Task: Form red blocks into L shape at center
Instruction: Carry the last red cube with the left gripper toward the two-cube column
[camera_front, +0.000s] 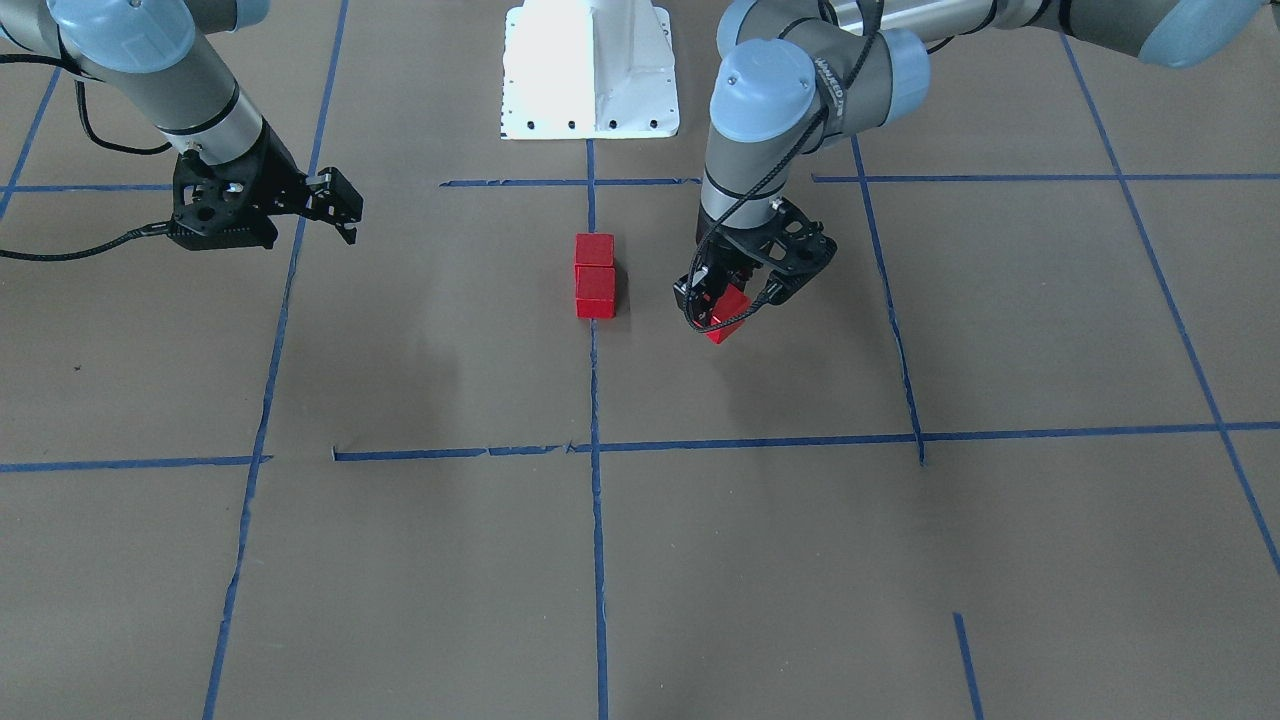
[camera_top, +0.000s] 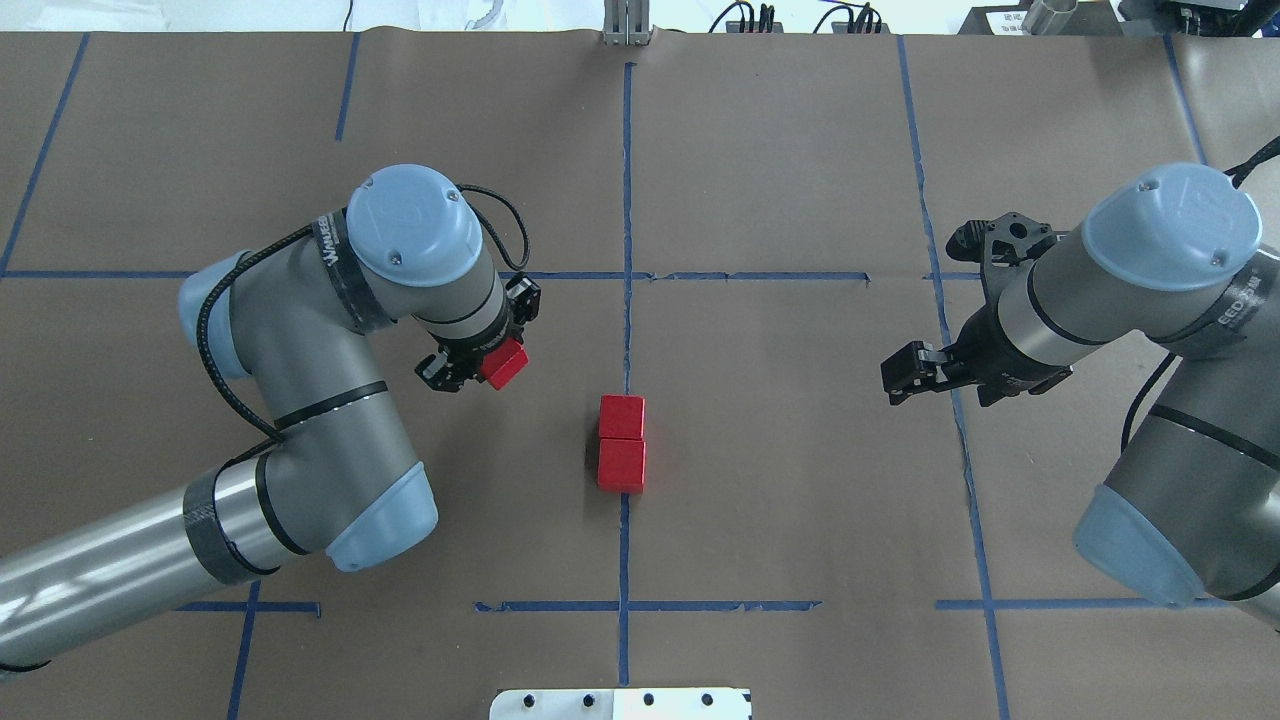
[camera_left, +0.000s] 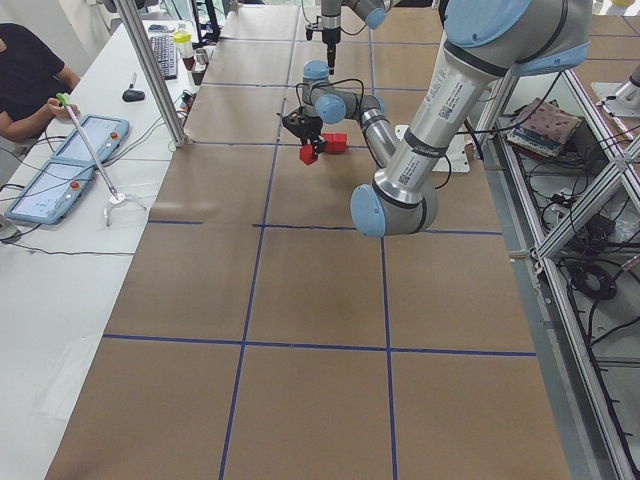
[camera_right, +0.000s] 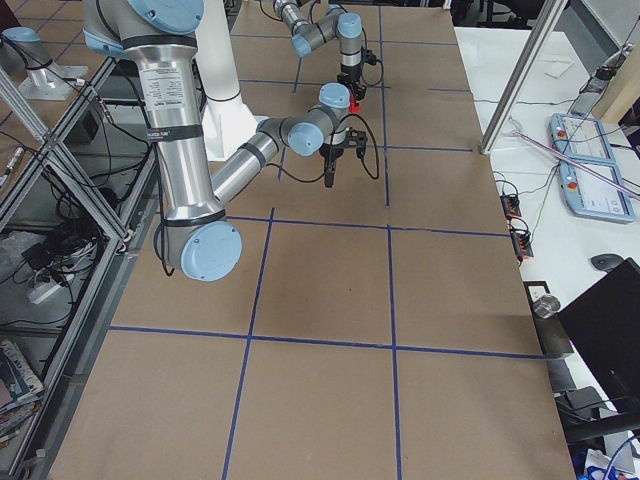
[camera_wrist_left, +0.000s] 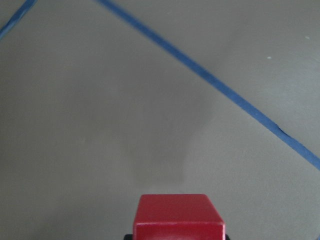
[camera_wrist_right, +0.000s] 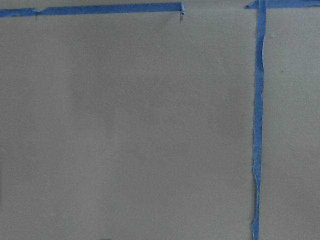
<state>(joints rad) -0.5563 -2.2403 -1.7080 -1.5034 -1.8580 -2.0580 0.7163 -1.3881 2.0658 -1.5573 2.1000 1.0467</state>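
1. Across the middle of the brown paper-covered table (camera_top: 800, 500), well away from every edge and corner, the blue tape lines (camera_top: 627, 200) are crossing, and that crossing area is serving as the target.
2. Reaching in from the table's left edge, the grey-and-blue left arm (camera_top: 300, 420) is doing the step in hand, which looks like carrying the last cube to the group. The grey-and-blue right arm (camera_top: 1150, 260) is hanging over the right-edge side, well apart from the work.
3. The black two-finger left gripper (camera_front: 720, 308) is clamping the third small red cube (camera_top: 504, 364). It is hovering on the left-edge side of the group and seems to be clear of the paper.
4. The black two-finger right gripper (camera_top: 900, 375) is carrying nothing. Its fingers are parted wide.
5. The two small red cubes (camera_top: 622, 440) are sitting face to face in a short column along the centre tape line.
6. To finish well, the held cube is needing three things:
   - turning, since it is sitting skewed to the column, until its faces are running parallel;
   - sliding toward the table's near edge until it is lining up with one end cube, not the seam;
   - lowering flat with its face touching that cube, gently enough that the column is not being shoved off the line.
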